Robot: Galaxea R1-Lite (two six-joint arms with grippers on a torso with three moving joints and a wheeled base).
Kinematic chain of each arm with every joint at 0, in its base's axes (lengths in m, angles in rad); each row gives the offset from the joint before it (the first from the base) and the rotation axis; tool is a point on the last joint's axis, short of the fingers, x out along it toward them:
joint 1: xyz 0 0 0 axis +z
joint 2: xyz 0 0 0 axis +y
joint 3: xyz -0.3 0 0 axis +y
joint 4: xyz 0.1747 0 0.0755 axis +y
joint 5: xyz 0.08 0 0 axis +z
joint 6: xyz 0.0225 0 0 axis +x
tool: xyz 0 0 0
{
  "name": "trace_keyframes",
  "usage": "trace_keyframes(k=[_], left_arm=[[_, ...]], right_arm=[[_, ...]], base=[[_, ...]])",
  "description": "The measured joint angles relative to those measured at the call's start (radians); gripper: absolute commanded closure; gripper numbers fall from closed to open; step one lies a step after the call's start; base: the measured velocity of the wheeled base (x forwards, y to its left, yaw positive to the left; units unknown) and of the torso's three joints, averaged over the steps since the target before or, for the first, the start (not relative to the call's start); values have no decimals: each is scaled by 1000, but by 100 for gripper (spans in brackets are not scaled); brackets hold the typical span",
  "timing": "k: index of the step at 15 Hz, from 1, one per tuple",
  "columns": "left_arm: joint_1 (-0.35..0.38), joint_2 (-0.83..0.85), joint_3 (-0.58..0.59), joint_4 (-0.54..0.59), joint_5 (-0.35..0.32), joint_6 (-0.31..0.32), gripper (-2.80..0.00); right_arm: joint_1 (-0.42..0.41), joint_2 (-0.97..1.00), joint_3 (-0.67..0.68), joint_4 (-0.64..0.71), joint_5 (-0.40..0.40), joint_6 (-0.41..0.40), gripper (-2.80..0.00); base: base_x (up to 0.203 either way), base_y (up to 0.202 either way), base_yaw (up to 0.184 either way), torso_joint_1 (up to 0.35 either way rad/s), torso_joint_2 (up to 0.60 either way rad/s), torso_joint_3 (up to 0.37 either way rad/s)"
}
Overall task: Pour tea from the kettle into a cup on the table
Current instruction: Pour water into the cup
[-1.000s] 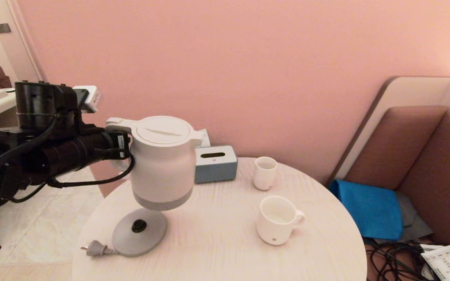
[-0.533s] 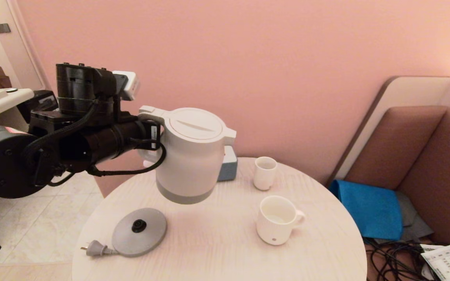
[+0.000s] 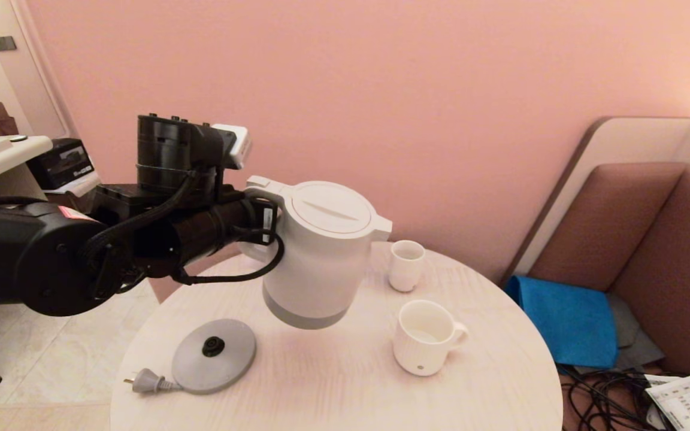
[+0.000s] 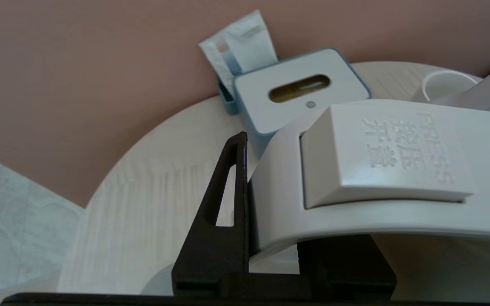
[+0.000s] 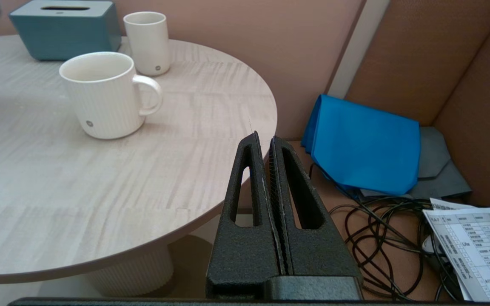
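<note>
Left gripper: clamped tight on the kettle's handle.
Kettle: up in the air above the table, tipped a little, just left of the cup.
Cup: stands on the table, handle pointing right.
Grey base: on the table, plug beside it.
Small cup: behind the cup.
Right gripper: fingers pressed together, holding nothing, off the table's right edge.

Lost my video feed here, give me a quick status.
Left gripper shut on kettle handle, kettle airborne, tilted, short of mug. Right gripper shut, empty, parked off table edge. Path to mug unobstructed; small cup behind it.
</note>
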State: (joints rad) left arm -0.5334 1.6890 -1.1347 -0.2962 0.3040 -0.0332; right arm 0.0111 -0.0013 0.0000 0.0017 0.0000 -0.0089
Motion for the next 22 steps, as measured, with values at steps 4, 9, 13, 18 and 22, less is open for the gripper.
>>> trace_keyframes(k=[4,9,13,18,22], left_arm=[[-25,16,0,-2,0,5,0],[-63,59,-2,-7,44,70,0],[-96,101,-37,-9,87,137,0],[-147,148,-105,-9,131,197,0],[-166,181,-129,-8,167,246,0]], right_arm=[[-1,0,0,0,0,0,0],[0,0,0,0,0,0,0],[0,0,0,0,0,0,0],[0,0,0,0,0,0,0],[-1,0,0,0,0,0,0]], base=[[0,0,0,0,0,0],[0,0,0,0,0,0],[0,0,0,0,0,0],[0,0,0,0,0,0],[0,0,0,0,0,0]])
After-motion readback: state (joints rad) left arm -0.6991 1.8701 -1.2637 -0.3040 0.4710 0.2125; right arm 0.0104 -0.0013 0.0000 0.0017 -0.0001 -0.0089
